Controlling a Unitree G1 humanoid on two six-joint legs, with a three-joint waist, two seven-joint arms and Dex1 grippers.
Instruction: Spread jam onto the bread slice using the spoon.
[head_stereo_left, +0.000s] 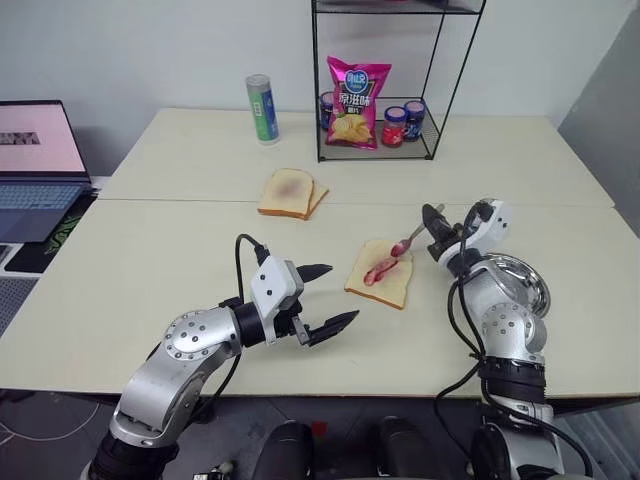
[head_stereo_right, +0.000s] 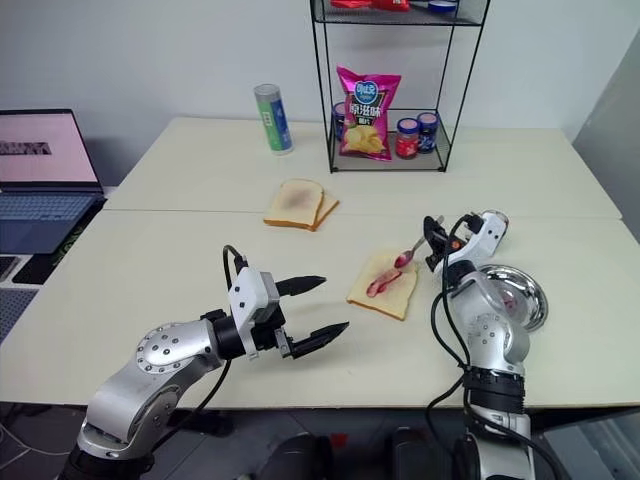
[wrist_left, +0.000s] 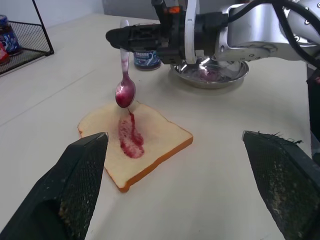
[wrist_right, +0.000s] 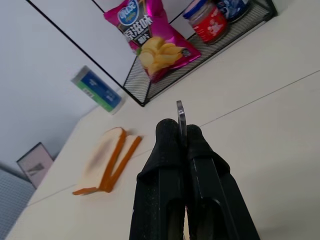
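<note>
Nearest me, left tool (head_stereo_left: 322, 297) gapes wide, empty above the counter (head_stereo_left: 150, 260) — my right tool (head_stereo_left: 437, 232) clenches the spoon (head_stereo_left: 409, 240), bowl just over the jam (head_stereo_left: 380, 270) on the bread slice (head_stereo_left: 395, 285).

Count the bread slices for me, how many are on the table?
3: the bread slice smeared with jam in front, and two stacked slices farther back near the wire rack. More might hide underneath.
</note>
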